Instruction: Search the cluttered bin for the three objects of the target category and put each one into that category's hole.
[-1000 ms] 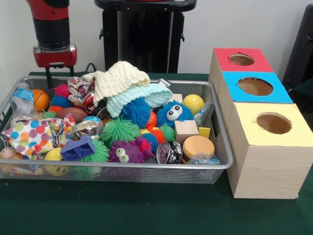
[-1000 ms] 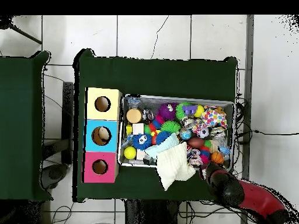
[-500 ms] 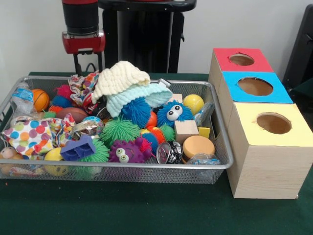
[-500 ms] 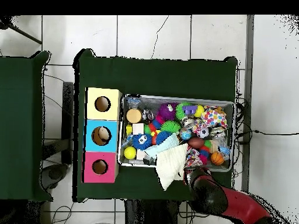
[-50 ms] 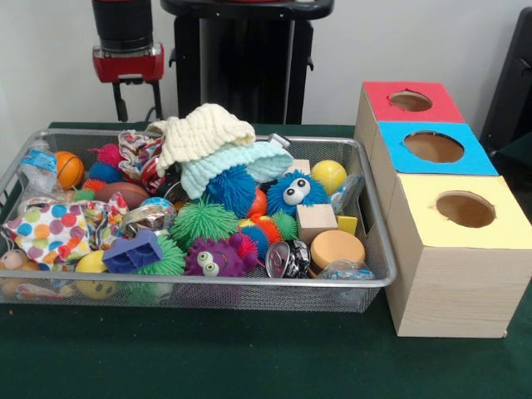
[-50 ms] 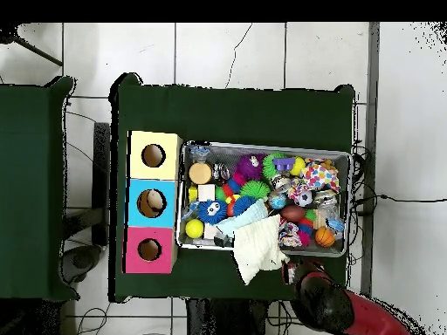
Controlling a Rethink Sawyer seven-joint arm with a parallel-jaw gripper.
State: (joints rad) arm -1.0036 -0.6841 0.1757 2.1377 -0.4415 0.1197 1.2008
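Counted one wire-mesh bin point(image 5: 378, 281), three wooden boxes: red-topped point(image 5: 432, 106), blue-topped point(image 5: 474, 162), yellow-topped point(image 5: 507, 224). Noted two googly-eyed fuzzy toys: blue point(image 5: 293, 193), purple point(image 5: 212, 258). One orange basketball point(image 5: 68, 169).

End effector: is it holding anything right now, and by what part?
Nothing. The end effector hangs open and empty above the bin's far edge, clear of the toys.
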